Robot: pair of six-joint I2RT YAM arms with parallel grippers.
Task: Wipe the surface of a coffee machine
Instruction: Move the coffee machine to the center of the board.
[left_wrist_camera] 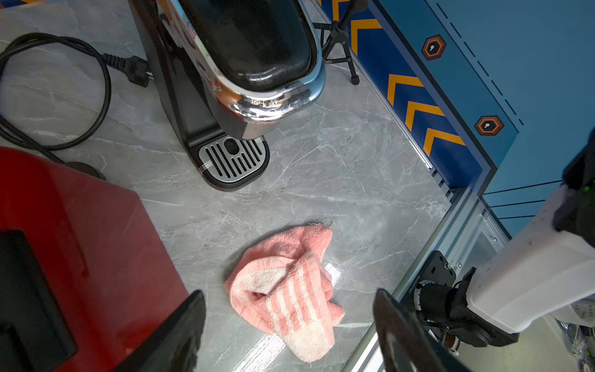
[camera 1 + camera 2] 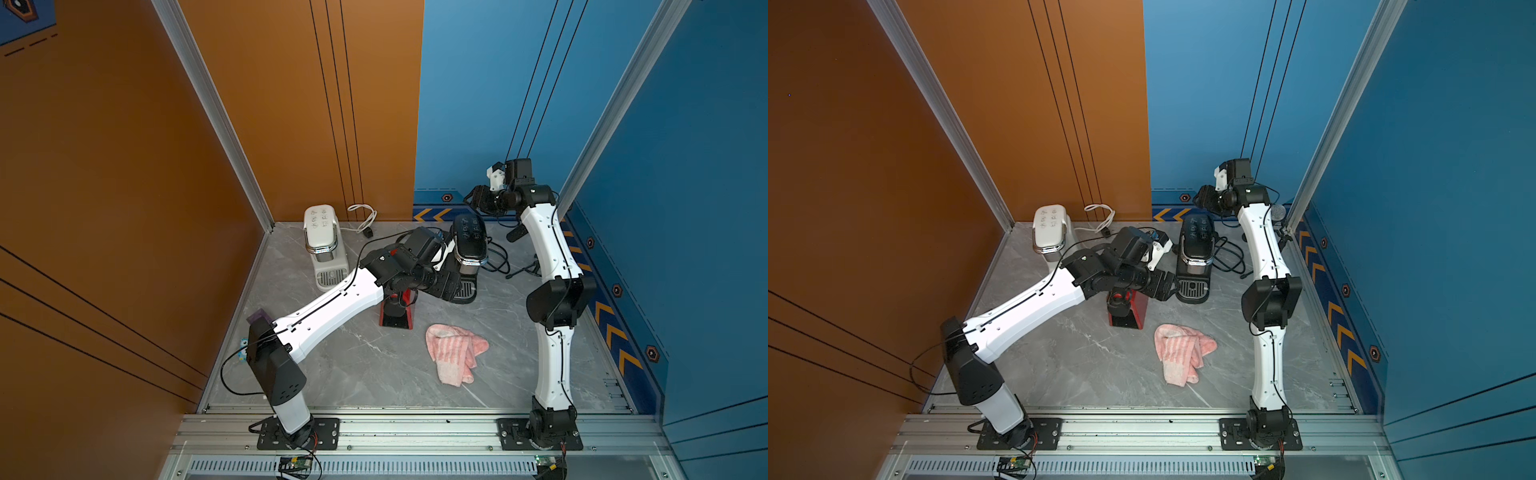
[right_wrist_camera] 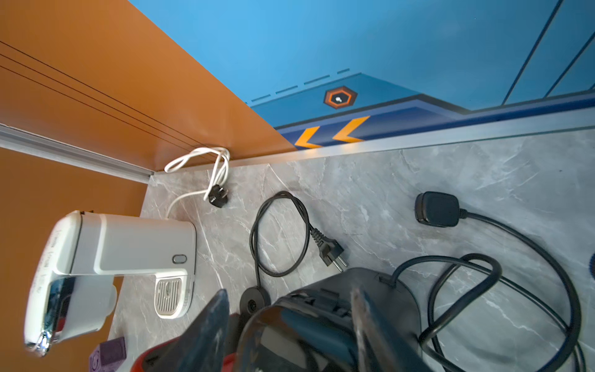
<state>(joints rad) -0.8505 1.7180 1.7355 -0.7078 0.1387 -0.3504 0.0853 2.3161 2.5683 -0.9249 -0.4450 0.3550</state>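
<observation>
I am watching the pink striped cloth (image 2: 455, 351) lying crumpled and loose on the grey surface (image 2: 365, 382), near the middle and a little to the right, with nothing gripping it. My left arm (image 2: 332, 307) is reaching across the red coffee machine (image 2: 397, 318), which is standing just beyond the cloth and to its left. The left jaws are gaping wide and holding nothing, and in the left wrist view they are pointing down toward the cloth, clear of it. My right arm (image 2: 548, 241) is standing tall at the far right, with the right jaws hanging above the far end of the black coffee machine (image 2: 469, 239). In the right wrist view they are blurred but showing parted, with nothing caught between them. The white coffee machine (image 2: 320, 232) is sitting at the far left, well apart from both arms. Judging from this, no wiping is happening right now, and I cannot tell whether any machine is already clean or which one is meant. I am reckoning the cloth needs picking up and rubbing over a machine's casing.
</observation>
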